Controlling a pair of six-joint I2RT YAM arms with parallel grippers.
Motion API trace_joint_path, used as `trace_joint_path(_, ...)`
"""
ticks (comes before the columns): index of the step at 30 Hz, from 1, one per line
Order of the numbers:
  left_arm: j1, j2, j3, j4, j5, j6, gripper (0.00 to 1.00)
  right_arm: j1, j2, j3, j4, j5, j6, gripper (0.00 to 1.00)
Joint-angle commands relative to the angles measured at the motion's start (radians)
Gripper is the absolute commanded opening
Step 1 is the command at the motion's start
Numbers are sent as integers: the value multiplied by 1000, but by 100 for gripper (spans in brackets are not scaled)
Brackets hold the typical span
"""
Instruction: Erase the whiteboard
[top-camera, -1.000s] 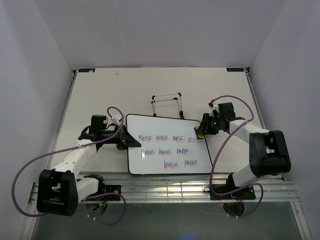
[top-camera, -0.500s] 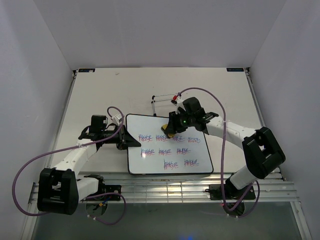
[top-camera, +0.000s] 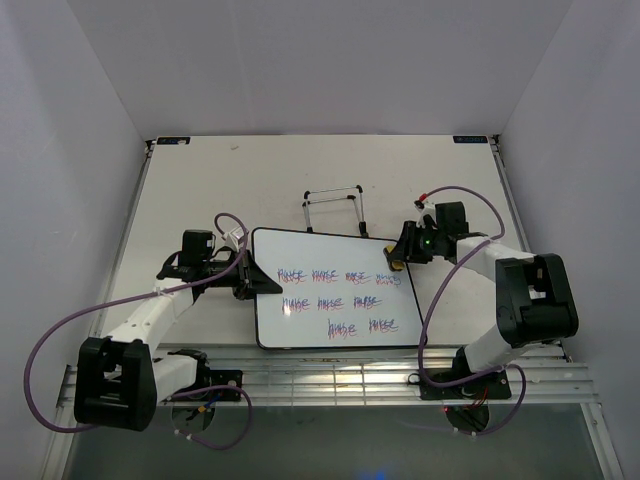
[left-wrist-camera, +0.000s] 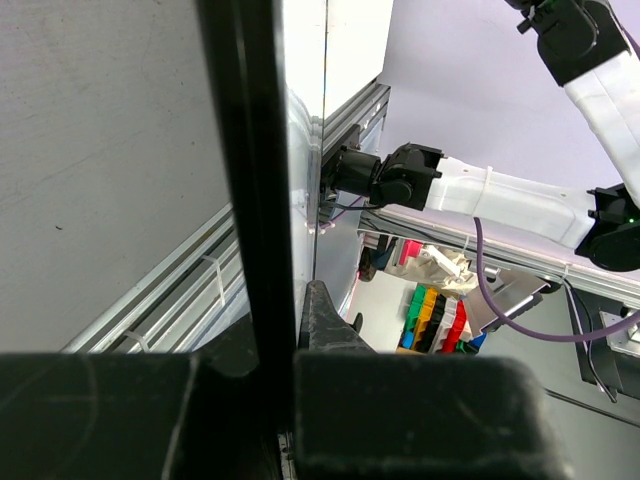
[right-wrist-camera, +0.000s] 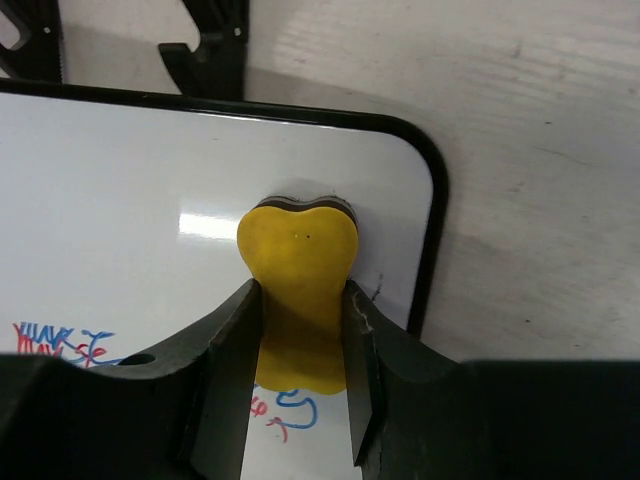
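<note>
The whiteboard (top-camera: 300, 255) lies tilted mid-table, its left edge raised, with three rows of red-blue scribbles (top-camera: 335, 300). My left gripper (top-camera: 250, 281) is shut on its left edge; in the left wrist view the black frame (left-wrist-camera: 240, 180) runs up between the jaws of the left gripper (left-wrist-camera: 275, 345). My right gripper (top-camera: 401, 258) is shut on a yellow bone-shaped eraser (top-camera: 397, 264) at the board's top right corner. In the right wrist view the eraser (right-wrist-camera: 298, 250) rests pad-down on the white surface (right-wrist-camera: 120, 180), held by the right gripper (right-wrist-camera: 300, 300), with scribbles (right-wrist-camera: 60, 340) to its lower left.
The thin wire stand (top-camera: 335, 200) sits on the table just behind the board; its black feet (right-wrist-camera: 205, 50) show in the right wrist view. An aluminium rail (top-camera: 330, 385) runs along the near edge. White walls close in on both sides.
My right gripper swept the eraser left along the top row to the board's middle, then back to the top right corner. The left gripper and the board have stayed put.
</note>
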Motion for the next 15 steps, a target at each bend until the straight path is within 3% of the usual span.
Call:
trace_joint_path(1, -8, -26, 13, 4, -247, 86, 0, -21, 93, -63, -171, 80, -80, 14)
trace_joint_path(15, -10, -39, 14, -5, -252, 84, 0, -77, 52, -5, -246, 218, -68, 13)
